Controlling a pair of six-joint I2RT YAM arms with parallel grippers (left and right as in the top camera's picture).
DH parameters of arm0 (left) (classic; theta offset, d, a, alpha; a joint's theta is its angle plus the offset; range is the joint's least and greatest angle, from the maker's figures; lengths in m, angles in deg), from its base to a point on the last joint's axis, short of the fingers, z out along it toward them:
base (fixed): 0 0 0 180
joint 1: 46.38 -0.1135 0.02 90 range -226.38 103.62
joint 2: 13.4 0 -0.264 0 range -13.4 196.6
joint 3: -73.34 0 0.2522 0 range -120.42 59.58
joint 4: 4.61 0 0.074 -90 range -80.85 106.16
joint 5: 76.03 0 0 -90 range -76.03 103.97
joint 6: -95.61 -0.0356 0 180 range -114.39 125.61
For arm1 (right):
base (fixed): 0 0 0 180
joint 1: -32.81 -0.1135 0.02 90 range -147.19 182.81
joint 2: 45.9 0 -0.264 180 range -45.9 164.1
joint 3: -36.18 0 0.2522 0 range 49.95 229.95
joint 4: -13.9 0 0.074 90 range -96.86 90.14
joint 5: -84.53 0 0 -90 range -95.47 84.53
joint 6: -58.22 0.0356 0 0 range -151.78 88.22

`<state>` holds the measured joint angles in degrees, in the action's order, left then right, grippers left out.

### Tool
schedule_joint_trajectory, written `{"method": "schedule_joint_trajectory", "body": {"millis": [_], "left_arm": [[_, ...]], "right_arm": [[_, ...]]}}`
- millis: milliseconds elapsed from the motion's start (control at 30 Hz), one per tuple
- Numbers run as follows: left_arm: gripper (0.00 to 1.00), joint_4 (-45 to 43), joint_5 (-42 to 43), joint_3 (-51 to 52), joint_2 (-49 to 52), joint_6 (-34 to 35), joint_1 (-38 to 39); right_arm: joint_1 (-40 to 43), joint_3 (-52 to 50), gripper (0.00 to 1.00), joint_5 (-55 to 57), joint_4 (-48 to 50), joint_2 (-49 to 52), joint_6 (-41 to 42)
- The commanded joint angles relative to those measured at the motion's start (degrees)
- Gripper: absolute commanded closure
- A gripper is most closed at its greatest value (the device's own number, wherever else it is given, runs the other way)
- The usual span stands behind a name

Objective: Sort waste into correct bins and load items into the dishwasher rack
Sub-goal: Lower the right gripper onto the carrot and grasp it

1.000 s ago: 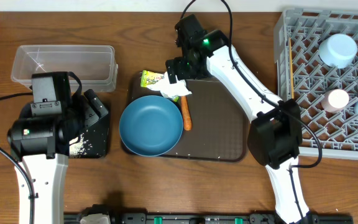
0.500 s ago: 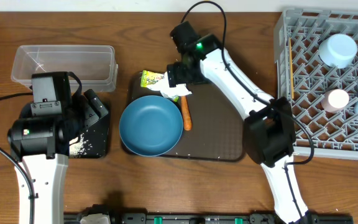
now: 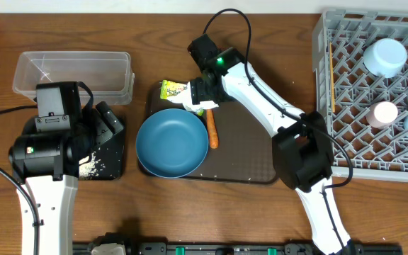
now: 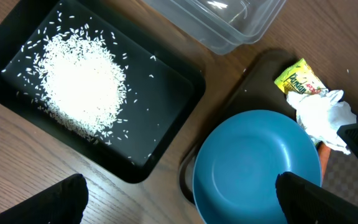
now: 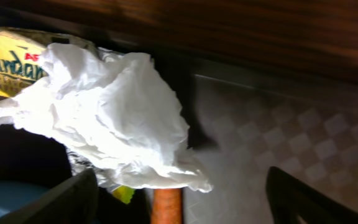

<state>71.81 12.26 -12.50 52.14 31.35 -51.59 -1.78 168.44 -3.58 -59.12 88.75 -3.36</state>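
Right pincer (image 5: 182, 193) hovering low over tissue (image 5: 110, 118), jaws spread wide, nothing pinched. Tissue sitting partly between fingers, so likely lining up for grasp.
Tissue lying on brown tray (image 3: 250, 142), overlapping wrapper (image 3: 172, 89) and carrot (image 3: 212, 132) tip, just beside plate (image 3: 171, 143).
Left pincer (image 4: 185, 199) spread, holding nothing, waiting over black tray (image 4: 166, 93) carrying rice (image 4: 82, 84).
Cups (image 3: 386, 57) sitting in rack (image 3: 346, 92).
Right wrist view showing finger gap and tissue folds; overhead hiding these under arm, but giving tub (image 3: 73, 74) and rack layout.
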Motion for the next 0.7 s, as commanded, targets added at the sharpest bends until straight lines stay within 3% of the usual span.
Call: {"method": "schedule_joint_trajectory", "body": {"millis": [0,333,467,667], "left_arm": [[0.01,0.11,-0.48,-0.92,0.04,0.50,-0.28],[0.01,0.11,-0.46,-0.92,0.04,0.50,-0.28],[0.01,0.11,-0.46,-0.92,0.04,0.50,-0.28],[0.01,0.11,-0.48,-0.92,0.04,0.50,-0.28]], "right_arm": [[0.09,-0.33,0.04,2.60,-0.11,0.04,-0.31],[2.75,0.00,0.01,-4.02,-6.93,-7.82,-3.17],[1.97,-1.42,0.06,-4.09,-10.12,-7.10,-3.21],[0.26,-9.92,0.13,-4.11,-6.27,-7.02,-0.96]]}}
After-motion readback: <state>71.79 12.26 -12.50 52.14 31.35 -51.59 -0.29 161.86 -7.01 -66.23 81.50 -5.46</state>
